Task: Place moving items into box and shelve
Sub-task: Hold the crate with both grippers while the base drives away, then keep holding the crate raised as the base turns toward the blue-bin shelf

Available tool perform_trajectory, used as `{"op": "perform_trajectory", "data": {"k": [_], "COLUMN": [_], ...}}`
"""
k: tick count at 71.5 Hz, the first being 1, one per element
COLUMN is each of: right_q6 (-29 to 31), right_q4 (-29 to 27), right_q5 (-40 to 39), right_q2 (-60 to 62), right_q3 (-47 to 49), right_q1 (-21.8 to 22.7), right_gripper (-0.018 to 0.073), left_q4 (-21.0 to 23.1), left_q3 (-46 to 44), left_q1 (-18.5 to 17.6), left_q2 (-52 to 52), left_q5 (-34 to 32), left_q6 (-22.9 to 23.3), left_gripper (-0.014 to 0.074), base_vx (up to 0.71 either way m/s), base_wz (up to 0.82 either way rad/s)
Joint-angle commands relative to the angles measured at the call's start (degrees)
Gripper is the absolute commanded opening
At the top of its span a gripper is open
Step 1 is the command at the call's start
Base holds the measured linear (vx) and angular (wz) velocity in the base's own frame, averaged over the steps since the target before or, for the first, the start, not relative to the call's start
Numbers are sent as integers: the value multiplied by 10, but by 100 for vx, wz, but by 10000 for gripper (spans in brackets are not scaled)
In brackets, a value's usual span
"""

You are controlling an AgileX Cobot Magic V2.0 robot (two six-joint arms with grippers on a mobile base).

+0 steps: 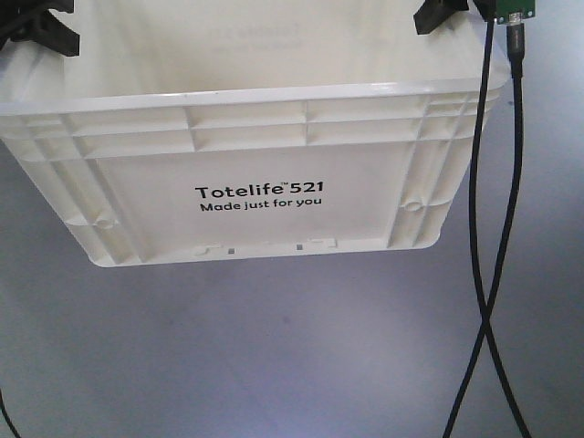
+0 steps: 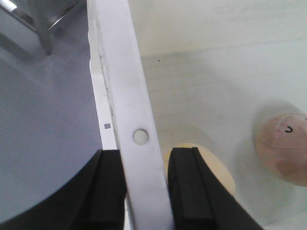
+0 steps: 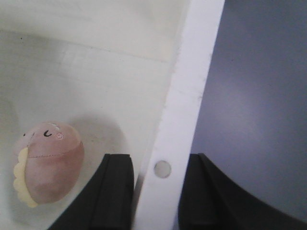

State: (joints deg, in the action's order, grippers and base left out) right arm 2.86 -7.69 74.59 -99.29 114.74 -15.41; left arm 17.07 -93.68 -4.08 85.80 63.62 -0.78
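The white box (image 1: 274, 146), printed "Totelife 521", fills the front view and tilts toward the camera. My left gripper (image 1: 36, 32) sits at its left rim and my right gripper (image 1: 447, 14) at its right rim. In the left wrist view, the left gripper (image 2: 146, 191) is shut on the box rim (image 2: 124, 72), one finger inside and one outside. Inside lie a cream-yellow ball (image 2: 218, 167) by the inner finger and a pink-brown plush toy. The right gripper (image 3: 156, 191) is likewise shut on the opposite rim (image 3: 192, 72), with the pink-brown plush toy on the box floor beside it.
Grey floor (image 1: 292, 365) lies under and around the box. Two black cables (image 1: 497, 274) hang down and cross at the right of the front view. A metal frame leg (image 2: 45, 28) stands outside the box's left wall.
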Motion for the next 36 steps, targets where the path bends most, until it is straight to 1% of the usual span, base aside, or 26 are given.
{"op": "perform_trajectory", "data": {"k": [1, 36], "right_q6": [20, 20], "right_q4": [-93, -94], "right_q5": [-43, -43], "right_q2": [38, 38], "right_q3": [25, 25], "right_q1": [-14, -14], "right_gripper": [-11, -11], "left_q4": [122, 122], "left_q3": [-27, -27], "left_q1": [-15, -15], "left_q2": [-29, -29], "left_q5": [-71, -71], "left_q6": [-5, -5], "left_gripper": [-17, -17], "base_vx": [31, 31], "base_wz": [-55, -59]}}
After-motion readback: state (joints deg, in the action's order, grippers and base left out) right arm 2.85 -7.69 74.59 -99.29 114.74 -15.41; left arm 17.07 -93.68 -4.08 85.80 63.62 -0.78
